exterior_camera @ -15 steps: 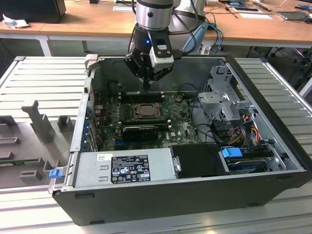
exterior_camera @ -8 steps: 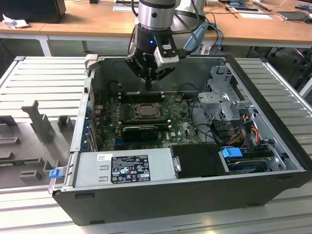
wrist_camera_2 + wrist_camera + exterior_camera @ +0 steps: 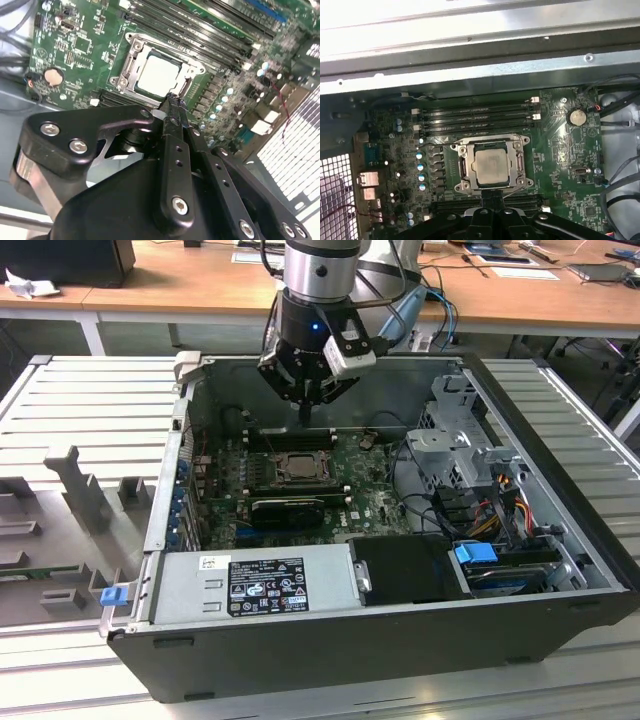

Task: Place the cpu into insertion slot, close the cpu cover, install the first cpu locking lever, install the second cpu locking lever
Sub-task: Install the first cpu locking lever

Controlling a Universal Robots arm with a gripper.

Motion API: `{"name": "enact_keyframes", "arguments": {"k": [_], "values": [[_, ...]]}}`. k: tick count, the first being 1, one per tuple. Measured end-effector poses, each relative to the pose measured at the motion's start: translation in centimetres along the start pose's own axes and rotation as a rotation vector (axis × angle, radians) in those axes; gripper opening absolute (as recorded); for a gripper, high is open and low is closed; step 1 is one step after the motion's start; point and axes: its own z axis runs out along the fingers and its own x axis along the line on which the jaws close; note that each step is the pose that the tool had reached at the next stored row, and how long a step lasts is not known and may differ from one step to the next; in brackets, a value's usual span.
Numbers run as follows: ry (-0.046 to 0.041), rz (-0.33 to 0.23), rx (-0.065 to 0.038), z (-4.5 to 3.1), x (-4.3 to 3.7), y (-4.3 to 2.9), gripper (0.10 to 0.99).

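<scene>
Single-arm rig over an open computer case (image 3: 380, 640). The gripper (image 3: 305, 416) hangs above the green circuit board (image 3: 560, 165). In the exterior view it appears clear of the board, not touching it. Its fingers are drawn together to a narrow tip, and nothing is visible between them in either wrist view. The cpu (image 3: 492, 167) is seated flat in the insertion slot (image 3: 275, 468), silvery face up. The cpu cover (image 3: 492, 141) appears to lie down around the chip as a pale metal frame. A thin wire lever (image 3: 165, 51) runs along the socket edge farthest from the gripper; whether it is latched cannot be told. The governing relation is that the socket lies just ahead of and below the fingertips. In both wrist views the tip of the gripper (image 3: 172, 100) falls at the near edge of the socket frame, close to one corner only in the second, with the chip just beyond it. That near edge runs parallel to the long memory slots (image 3: 475, 115) on the far side of the socket. In the exterior view the gripper stands over the back part of the board, and the socket lies a little nearer the viewer. The socket is judged to be within short reach, mainly by descent.
</scene>
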Motion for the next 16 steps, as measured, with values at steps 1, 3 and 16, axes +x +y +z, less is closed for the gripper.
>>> {"name": "enact_keyframes", "arguments": {"k": [1,3,16], "values": [[-0.0005,-0.033,0.001,0.03,0.0,0.0,0.106],[-0.0079,-0.099,0.004,0.15,0.0,0.0,0.106],[-0.0334,-0.135,-0.074,0.41,1.28,-0.14,0.106]]}}
